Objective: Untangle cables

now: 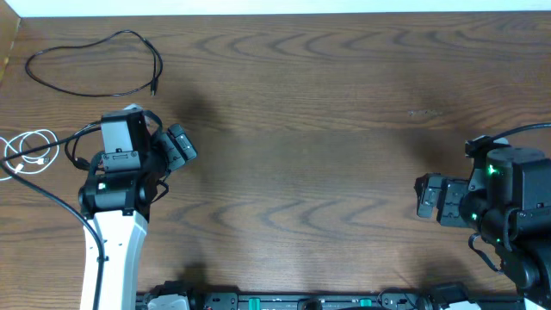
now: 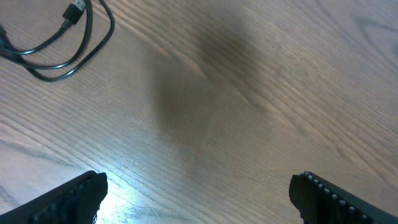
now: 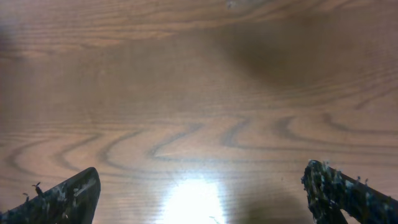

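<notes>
A thin black cable point(image 1: 95, 65) lies in a wide loop at the far left of the table, its plug end point(image 1: 154, 88) pointing toward my left arm. The left wrist view catches the plug point(image 2: 74, 10) and a bend of another black cable point(image 2: 62, 62) at its top left corner. Coiled at the left edge is a white cable point(image 1: 26, 153). My left gripper point(image 1: 183, 146) point(image 2: 198, 190) hovers open over bare wood, right of the cables and touching none. Far to the right, my right gripper point(image 1: 424, 196) point(image 3: 200, 190) is open with nothing between its fingers.
A black wire loop point(image 1: 73, 148) hugs the left arm's wrist; I cannot tell whether it is a loose cable. A thicker black wire point(image 1: 52, 200) trails from the left edge to the arm's base. The wooden table point(image 1: 301, 129) stretches between the arms.
</notes>
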`<action>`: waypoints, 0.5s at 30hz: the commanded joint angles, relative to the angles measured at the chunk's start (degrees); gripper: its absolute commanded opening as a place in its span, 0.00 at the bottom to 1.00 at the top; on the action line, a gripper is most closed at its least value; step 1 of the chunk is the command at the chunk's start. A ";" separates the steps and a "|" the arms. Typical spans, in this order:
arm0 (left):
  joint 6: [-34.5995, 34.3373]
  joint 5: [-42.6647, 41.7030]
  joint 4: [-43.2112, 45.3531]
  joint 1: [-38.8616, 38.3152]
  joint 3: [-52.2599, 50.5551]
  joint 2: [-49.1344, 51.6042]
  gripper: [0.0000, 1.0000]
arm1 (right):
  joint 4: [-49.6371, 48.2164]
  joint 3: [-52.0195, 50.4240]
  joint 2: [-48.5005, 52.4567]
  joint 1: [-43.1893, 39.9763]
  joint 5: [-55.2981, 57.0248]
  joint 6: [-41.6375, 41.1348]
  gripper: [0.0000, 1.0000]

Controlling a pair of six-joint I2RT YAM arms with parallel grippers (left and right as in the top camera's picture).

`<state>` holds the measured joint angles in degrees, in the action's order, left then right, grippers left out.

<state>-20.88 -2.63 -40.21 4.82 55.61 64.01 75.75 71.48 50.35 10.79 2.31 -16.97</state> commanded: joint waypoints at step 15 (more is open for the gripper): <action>0.72 0.72 -0.07 -0.09 0.87 2.60 0.98 | -15.82 -16.13 -12.81 -4.35 0.74 9.05 0.99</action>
<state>-20.88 -2.63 -40.21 4.82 55.61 66.37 62.70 60.53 41.43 8.84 3.40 -10.44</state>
